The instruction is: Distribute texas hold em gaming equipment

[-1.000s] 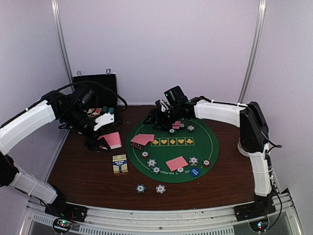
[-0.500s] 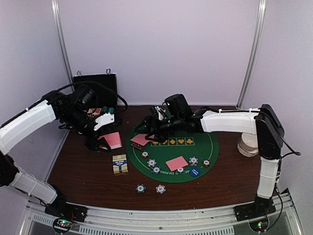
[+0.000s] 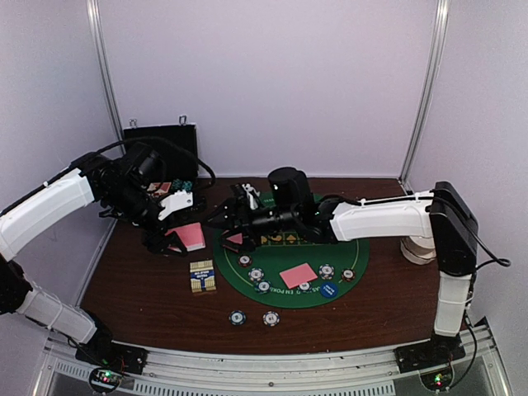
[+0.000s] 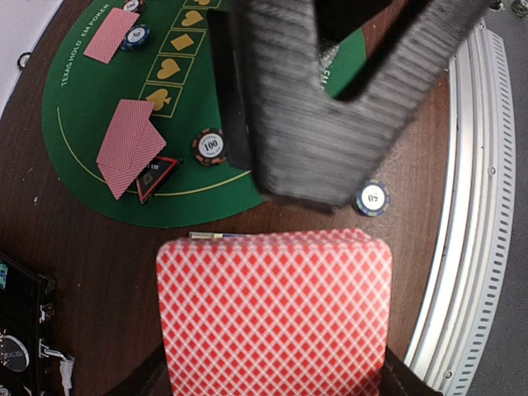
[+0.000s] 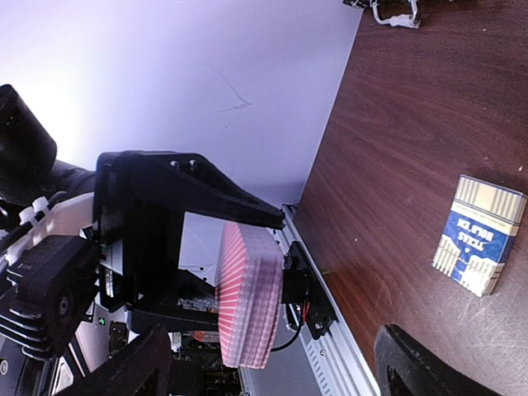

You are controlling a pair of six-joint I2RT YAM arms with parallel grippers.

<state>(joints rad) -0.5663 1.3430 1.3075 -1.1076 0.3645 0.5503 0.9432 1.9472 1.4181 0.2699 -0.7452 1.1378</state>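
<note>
We see the left gripper pinching a thick rectangular deck of pink-backed playing cards, lattice-printed, near the table left edge. Right gripper fingers spread wide, empty, close to the deck. Round striped poker chips on the green felt mat.

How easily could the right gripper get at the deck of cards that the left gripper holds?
Probably yes, easily. The right gripper is open and extended over the mat toward the deck, which the left gripper holds clamped; the right wrist view shows nothing between them.
</note>
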